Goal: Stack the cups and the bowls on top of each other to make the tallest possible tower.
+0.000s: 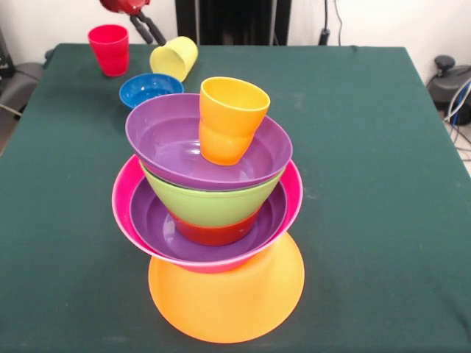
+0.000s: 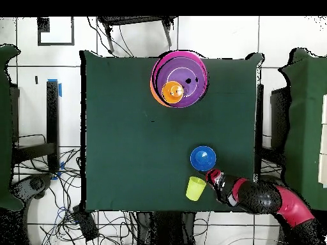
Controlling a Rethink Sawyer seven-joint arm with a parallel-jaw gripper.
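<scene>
Your gripper [image 1: 152, 32] hangs at the bench's [image 1: 368, 147] far corner, fingers apparently spread just beside the tilted yellow cup [image 1: 174, 57]; red cup [image 1: 109, 49] and blue bowl [image 1: 150, 89] flank it, while the tower [image 1: 213, 198], orange cup [image 1: 229, 118] atop, stands well apart

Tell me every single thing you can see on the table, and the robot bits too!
table: 1, dark green, under everything
orange bowl: 1, orange, upside down, tower's base
pink bowl: 1, pink, on the orange bowl
purple bowls: 2, purple, one topmost, one inside the pink bowl
red-orange bowl: 1, in the lower purple bowl
green bowl: 1, lime, over the red-orange bowl
orange cup: 1, orange, upright in the top purple bowl
blue bowl: 1, blue, on the table behind the tower
yellow cup: 1, pale yellow, tilted, beside the end effector
red cup: 1, red, upright near a corner
arm: 1, red and black
end effector: 1, dark, by the yellow cup
</scene>
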